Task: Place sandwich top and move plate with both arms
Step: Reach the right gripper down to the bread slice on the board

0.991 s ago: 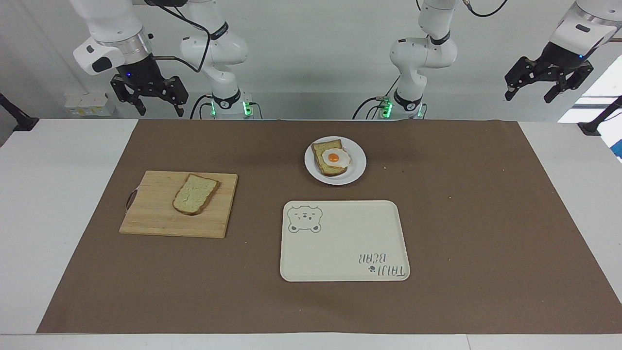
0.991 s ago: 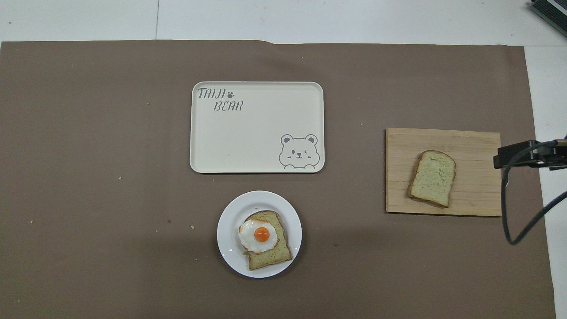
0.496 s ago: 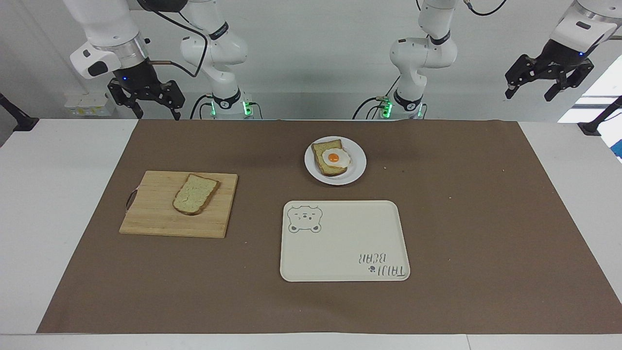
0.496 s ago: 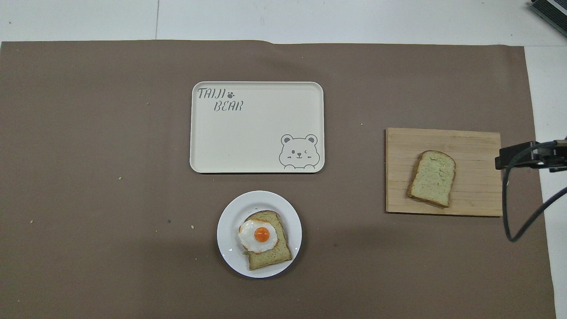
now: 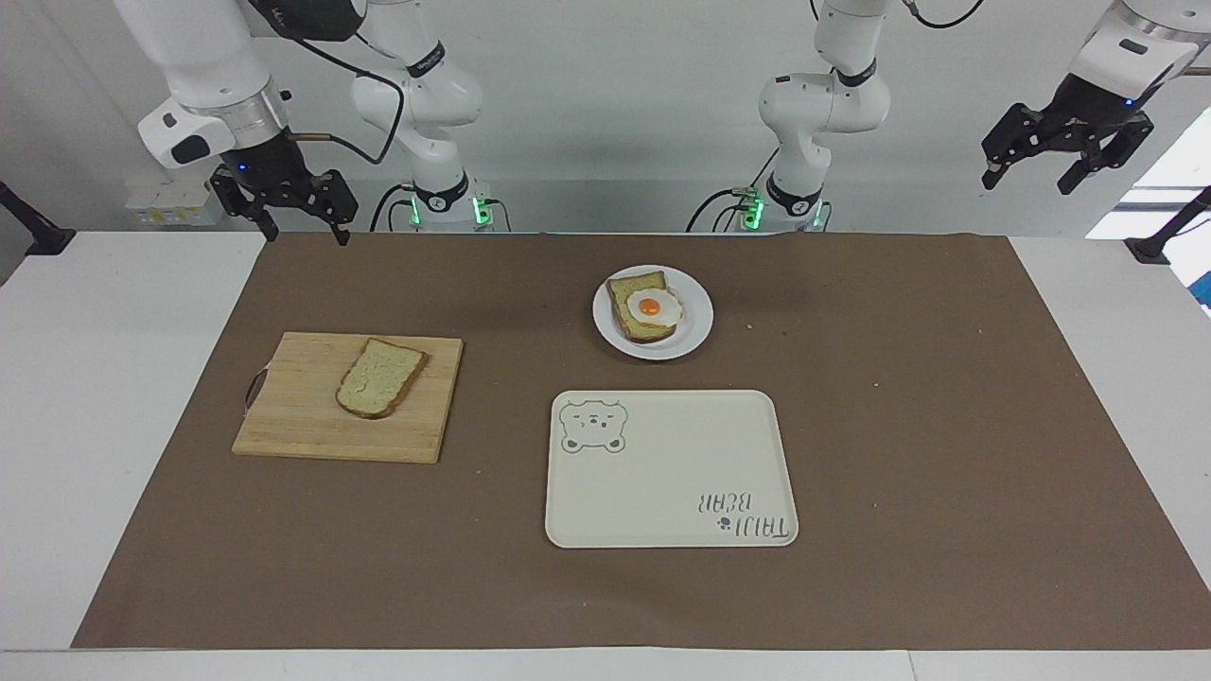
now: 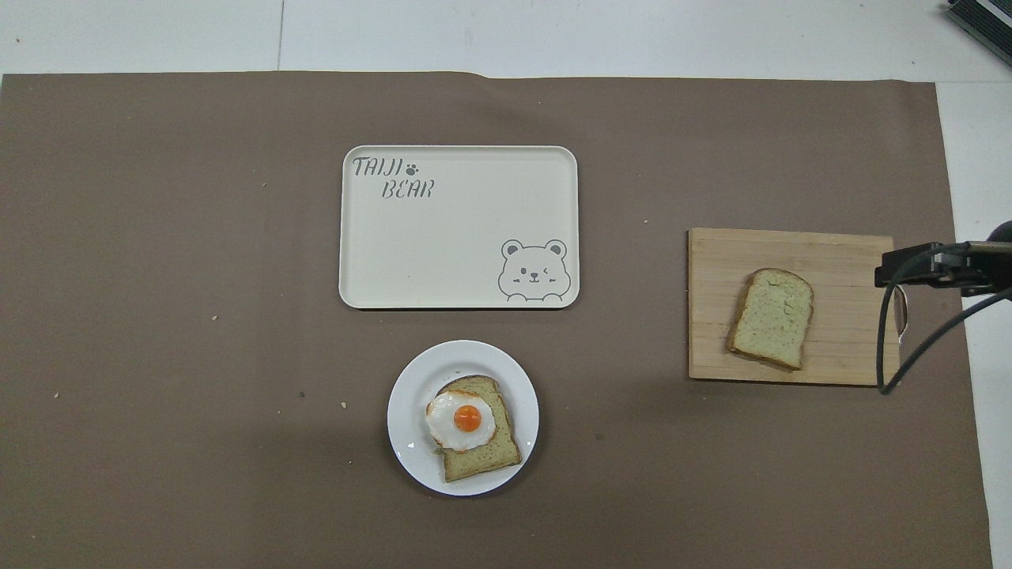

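Down and a little toward the middle: that is how the right gripper (image 5: 301, 216) has come in the last second. Before, it hung higher up near its own end of the table. Now it hangs over the near edge of the brown mat (image 5: 946, 426), up in the air, touching nothing. Its fingers are spread wide, with nothing between them. I think it is open like that so it can go down around the bread.

Over at the other end, the left gripper (image 5: 1067, 156) has not moved. It waits high up past the mat's edge, fingers spread wide too, holding nothing.

Nothing on the table has moved. The sandwich top (image 5: 379, 377) lies flat on the wooden board (image 5: 293, 426), toward the right arm's end of the table. That is likely why the right arm is the one coming down. The bread is on its side of the table.

The plate (image 5: 693, 326) sits in the middle, close to the robots. On it is another slice of bread (image 5: 636, 284) with a fried egg (image 5: 653, 307) on top. The plain slice has to go on that egg.

The tray (image 5: 662, 473) with the bear picture lies just beside the plate, farther from the robots. It has nothing on it. I guess the plate goes there later, with one arm on each side.

No step is done yet.
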